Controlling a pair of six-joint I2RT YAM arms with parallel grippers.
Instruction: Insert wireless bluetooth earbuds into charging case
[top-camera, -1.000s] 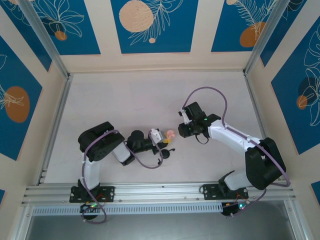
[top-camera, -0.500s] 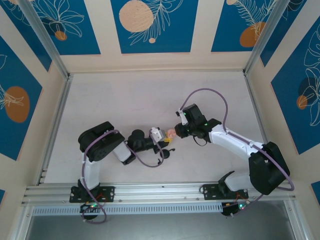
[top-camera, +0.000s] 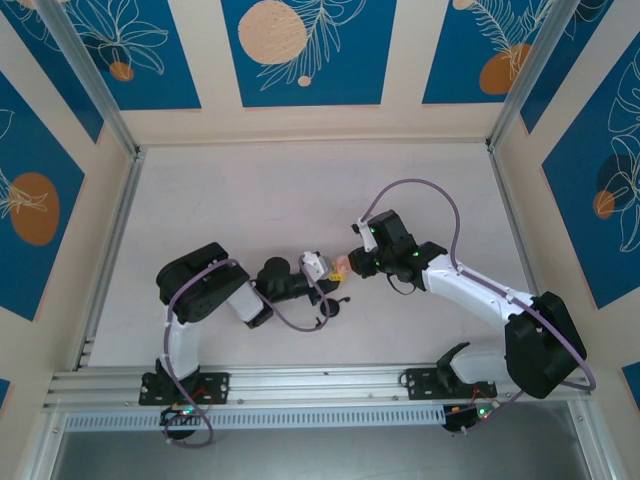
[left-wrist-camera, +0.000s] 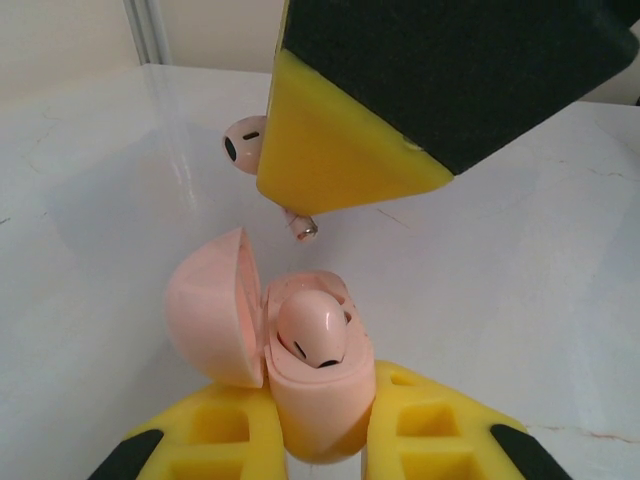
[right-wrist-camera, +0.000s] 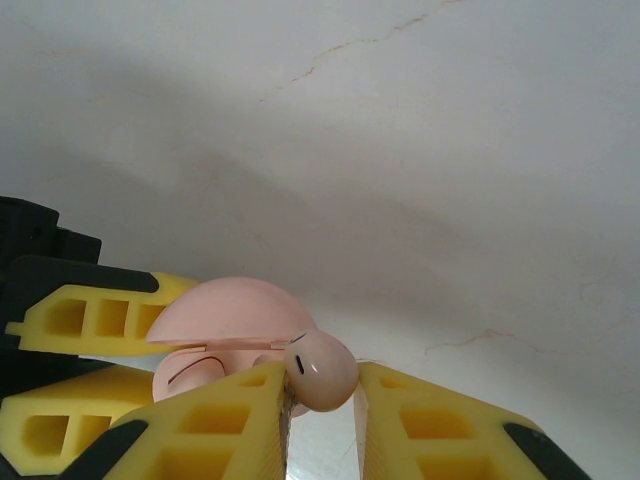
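My left gripper (top-camera: 322, 271) is shut on the pale pink charging case (left-wrist-camera: 320, 400), which it holds with the lid (left-wrist-camera: 215, 305) swung open to the left. One pink earbud (left-wrist-camera: 312, 330) sits in a socket of the case. My right gripper (right-wrist-camera: 318, 388) is shut on a second pink earbud (right-wrist-camera: 320, 370), pinched between its yellow fingers (right-wrist-camera: 215, 420). That earbud (left-wrist-camera: 243, 143) hangs just above the open case, its stem tip (left-wrist-camera: 303, 228) pointing down and a short gap clear of it. From above, both grippers meet at the pink case (top-camera: 339, 266).
A small black round case (top-camera: 331, 307) lies on the white table (top-camera: 250, 200) just in front of the left gripper. Metal rails (top-camera: 110, 240) and patterned walls border the table on three sides.
The right arm has edged left and slightly up with the pink earbud, staying close to the open case. The left gripper and case stayed almost still.
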